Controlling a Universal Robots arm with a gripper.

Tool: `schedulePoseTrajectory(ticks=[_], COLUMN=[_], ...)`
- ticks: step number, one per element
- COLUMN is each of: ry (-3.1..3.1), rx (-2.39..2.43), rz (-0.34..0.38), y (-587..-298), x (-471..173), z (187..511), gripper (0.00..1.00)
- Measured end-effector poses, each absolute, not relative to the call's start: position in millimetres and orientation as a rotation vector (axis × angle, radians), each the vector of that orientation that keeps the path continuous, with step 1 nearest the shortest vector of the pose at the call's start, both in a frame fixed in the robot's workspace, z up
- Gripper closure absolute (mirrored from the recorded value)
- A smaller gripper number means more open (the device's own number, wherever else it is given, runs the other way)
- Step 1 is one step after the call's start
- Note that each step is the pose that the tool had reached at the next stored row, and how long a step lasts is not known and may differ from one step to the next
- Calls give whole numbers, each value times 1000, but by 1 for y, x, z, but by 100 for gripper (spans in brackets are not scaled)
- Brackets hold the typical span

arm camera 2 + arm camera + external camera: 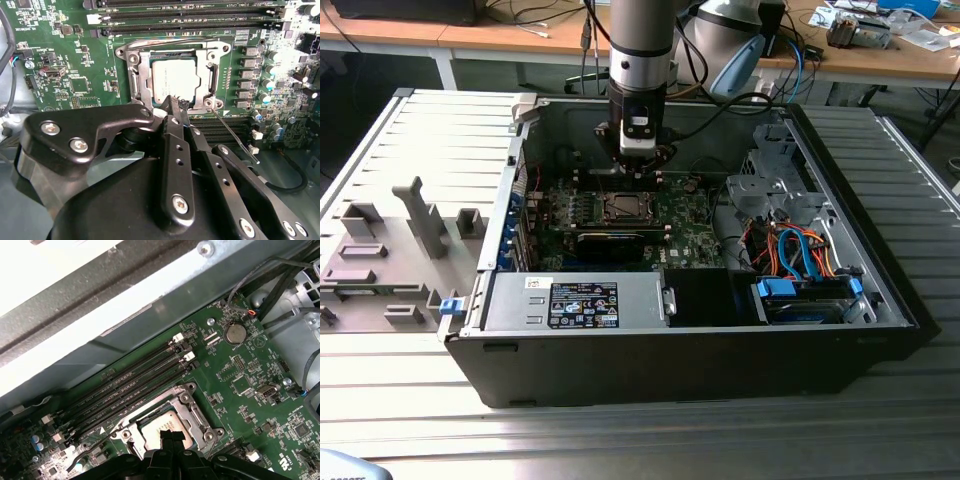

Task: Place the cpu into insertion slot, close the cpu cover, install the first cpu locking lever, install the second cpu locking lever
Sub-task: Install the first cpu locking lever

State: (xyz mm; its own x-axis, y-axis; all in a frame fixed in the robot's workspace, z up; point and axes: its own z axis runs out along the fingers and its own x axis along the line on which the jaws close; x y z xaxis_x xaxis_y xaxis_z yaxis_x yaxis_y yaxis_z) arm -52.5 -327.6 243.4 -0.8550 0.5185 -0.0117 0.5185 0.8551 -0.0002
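Second wrist view: shows the cpu point(172, 80) already lying flat in its socket on the green motherboard point(75, 75), pale face up. Shows the cpu cover point(176, 53) framing that face, apparently lowered onto it. Puts the gripper point(174, 102) right at the socket's near edge, closed, fingertips together with nothing visible between them; judged to be pressing or nudging there, not carrying. Catches a thin wire locking lever point(231, 134) angling away from a socket corner, seemingly not yet latched.

First wrist view: repeats the same closed gripper point(172, 434) at the chip's edge, beside long black memory slots point(130, 385).

Exterior view: places the insertion slot point(622, 206) just above frame centre, inside an open computer case point(680, 350) laid on its side on a slatted metal worktop point(880, 420), presumably so as to be reached from straight above. Hangs the arm vertically over it.

Writing: a black label point(584, 305) with white print on the power supply, plus white lettering on the board; too small to make out.
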Motion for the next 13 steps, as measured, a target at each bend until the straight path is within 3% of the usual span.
schedulePoseTrajectory(ticks=[13], ry=[3019], rx=[826], rz=[-5], y=[-328], x=[-53], z=[243], gripper=[89])
